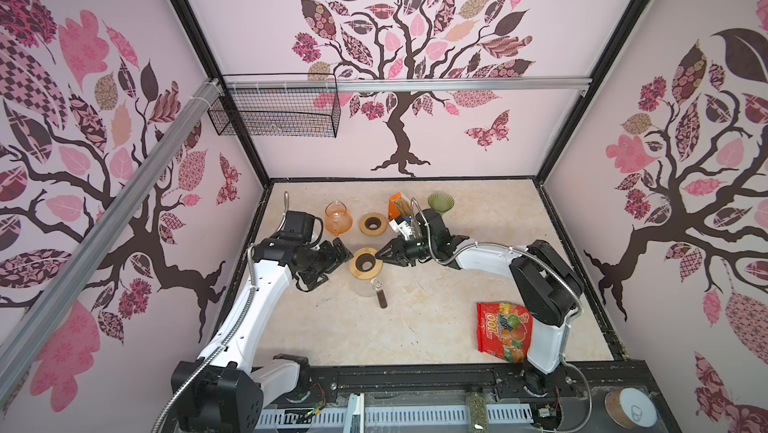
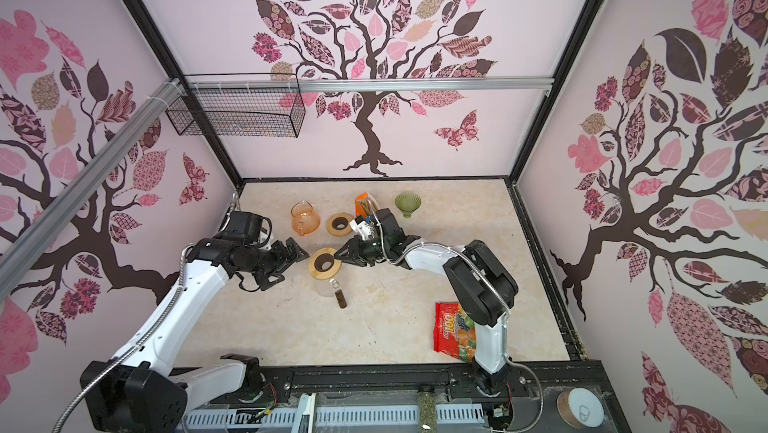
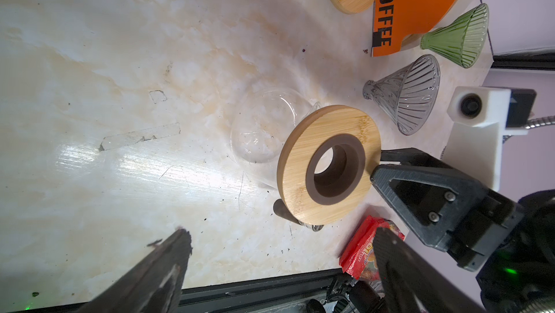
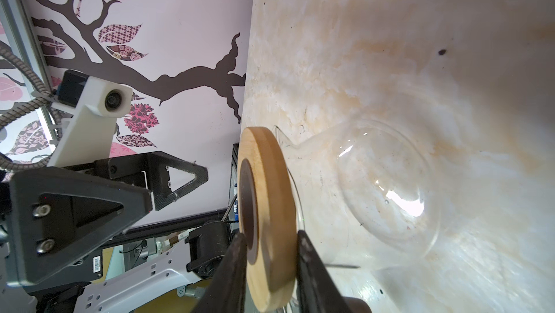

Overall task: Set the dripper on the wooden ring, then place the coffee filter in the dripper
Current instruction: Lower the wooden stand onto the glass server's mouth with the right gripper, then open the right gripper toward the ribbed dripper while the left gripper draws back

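- The orange box (image 3: 420, 5) carried the word "COFFEE" in black capitals along one edge.
- The red snack bag (image 1: 503, 329) carried large white characters, which were not reliably legible.

Two wooden rings (image 1: 363, 225) (image 1: 358, 272); two glass carafes (image 1: 337, 217) (image 3: 261, 128); two glass drippers (image 3: 459, 36) (image 3: 411, 95); one filter box (image 3: 420, 5); one candy bag (image 1: 503, 331).

The light is bright and even, soft from above, and shadows on the tabletop (image 3: 135, 161) are faint. In both top views the wide lens bows the walls (image 1: 104, 161) outward at the edges. My left wrist view catches a white glare streak on the marble, and my left fingers (image 3: 156, 269) blur up close. My right fingers (image 4: 228, 275) look soft too, and the glass carafe (image 4: 390, 176) flashes highlights.
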### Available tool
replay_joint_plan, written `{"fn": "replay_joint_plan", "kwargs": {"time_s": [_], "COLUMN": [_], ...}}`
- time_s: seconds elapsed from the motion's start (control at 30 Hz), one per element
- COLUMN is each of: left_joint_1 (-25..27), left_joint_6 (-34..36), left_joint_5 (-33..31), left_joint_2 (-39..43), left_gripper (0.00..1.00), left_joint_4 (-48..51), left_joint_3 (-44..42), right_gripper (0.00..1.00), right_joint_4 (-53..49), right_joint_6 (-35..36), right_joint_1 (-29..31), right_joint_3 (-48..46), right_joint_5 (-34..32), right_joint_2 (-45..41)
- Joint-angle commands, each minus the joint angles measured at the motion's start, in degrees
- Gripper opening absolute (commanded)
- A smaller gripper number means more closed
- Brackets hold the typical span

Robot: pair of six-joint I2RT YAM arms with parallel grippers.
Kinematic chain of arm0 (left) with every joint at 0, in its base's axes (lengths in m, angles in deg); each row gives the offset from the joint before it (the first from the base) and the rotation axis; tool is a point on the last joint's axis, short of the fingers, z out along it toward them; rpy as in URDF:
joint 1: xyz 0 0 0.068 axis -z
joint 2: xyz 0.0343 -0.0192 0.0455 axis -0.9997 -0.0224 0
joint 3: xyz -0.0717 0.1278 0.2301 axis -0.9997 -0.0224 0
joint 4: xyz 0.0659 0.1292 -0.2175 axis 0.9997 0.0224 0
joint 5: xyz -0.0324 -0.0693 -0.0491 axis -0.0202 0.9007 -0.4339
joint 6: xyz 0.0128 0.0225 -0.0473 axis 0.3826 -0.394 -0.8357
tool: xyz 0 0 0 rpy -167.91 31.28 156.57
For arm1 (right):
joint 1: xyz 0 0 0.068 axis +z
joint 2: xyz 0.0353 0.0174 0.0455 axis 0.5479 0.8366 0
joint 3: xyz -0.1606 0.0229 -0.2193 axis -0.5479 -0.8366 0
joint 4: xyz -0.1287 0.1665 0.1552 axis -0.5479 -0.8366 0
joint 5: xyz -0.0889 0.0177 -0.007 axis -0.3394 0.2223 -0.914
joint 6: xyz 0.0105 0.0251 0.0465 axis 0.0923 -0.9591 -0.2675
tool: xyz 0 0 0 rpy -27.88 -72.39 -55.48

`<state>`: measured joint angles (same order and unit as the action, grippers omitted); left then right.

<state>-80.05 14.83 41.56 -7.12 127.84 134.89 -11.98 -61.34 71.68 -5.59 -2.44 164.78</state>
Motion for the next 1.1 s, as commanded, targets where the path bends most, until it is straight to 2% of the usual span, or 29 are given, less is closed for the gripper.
{"fn": "replay_joint_plan", "kwargs": {"time_s": [0.0, 0.2, 0.33, 0.57, 0.7, 0.93, 1.07], "left_joint_1": [0.26, 0.21, 0.24, 0.17, -1.12, -7.63, -8.21], "left_joint_6": [0.07, 0.07, 0.05, -1.15, -2.65, -7.45, -9.31], "left_joint_5": [0.07, -0.02, 0.12, 1.15, 4.32, 13.4, 15.28], "left_joint_2": [-0.35, -0.52, -0.85, -2.74, -4.87, -7.24, -9.47], "left_gripper": [0.98, 0.98, 0.98, 0.98, 0.98, 0.98, 0.98], "left_joint_4": [-1.01, -1.18, -1.8, -4.45, -6.63, -14.97, -17.48], "left_joint_3": [-1.51, -1.51, -1.53, -1.25, -1.44, -5.82, -7.34], "right_gripper": [0.3, 0.31, 0.47, 0.65, 0.74, 0.9, 1.0], "right_joint_4": [0.18, -1.74, -5.1, -11.87, -15.32, -21.89, -25.19], "right_joint_6": [0.88, 2.15, 4.46, 8.74, 10.09, 12.51, 14.04], "right_joint_1": [0.68, 0.73, 0.68, 0.59, 0.23, -3.31, -5.83], "right_joint_3": [2.49, 2.16, 2.78, 3.67, 4.13, 2.44, 0.13], "right_joint_5": [0.65, -0.59, -2.36, -6.5, -8.46, -9.69, -10.07], "right_joint_2": [2.62, 2.03, 0.82, -3.27, -6.58, -15.64, -21.7]}}
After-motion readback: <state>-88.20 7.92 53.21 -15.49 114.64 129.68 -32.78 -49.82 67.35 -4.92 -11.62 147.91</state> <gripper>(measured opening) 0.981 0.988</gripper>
